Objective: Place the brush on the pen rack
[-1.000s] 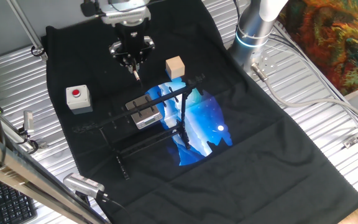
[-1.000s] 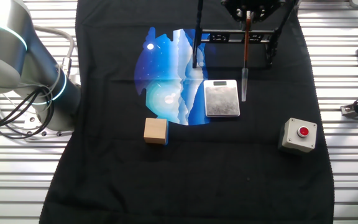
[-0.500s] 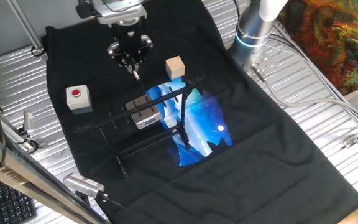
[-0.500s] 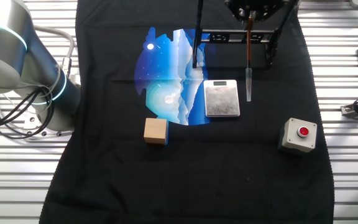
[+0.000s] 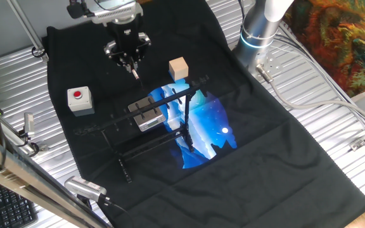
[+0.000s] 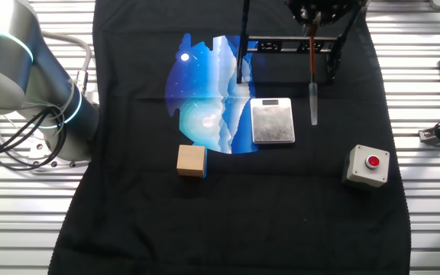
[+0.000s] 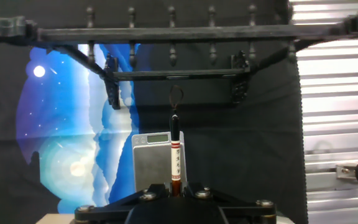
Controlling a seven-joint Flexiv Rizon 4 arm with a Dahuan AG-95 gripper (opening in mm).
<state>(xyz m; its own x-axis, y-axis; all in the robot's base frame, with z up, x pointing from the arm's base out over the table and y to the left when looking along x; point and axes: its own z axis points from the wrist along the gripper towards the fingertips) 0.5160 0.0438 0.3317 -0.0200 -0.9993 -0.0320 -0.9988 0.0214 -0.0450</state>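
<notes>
Above black cloth | fingers [image 6: 312, 17] clamp brush [image 6: 312, 76] upright | shaft markings unreadable | red-button box [image 6: 368, 165]

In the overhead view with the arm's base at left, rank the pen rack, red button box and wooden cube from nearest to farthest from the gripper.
1. Pen rack: just below and left of the gripper, on the blue picture's edge.
2. Red button box: lower right, on the black cloth.
3. Wooden cube: left of center, just below the blue picture.
</notes>
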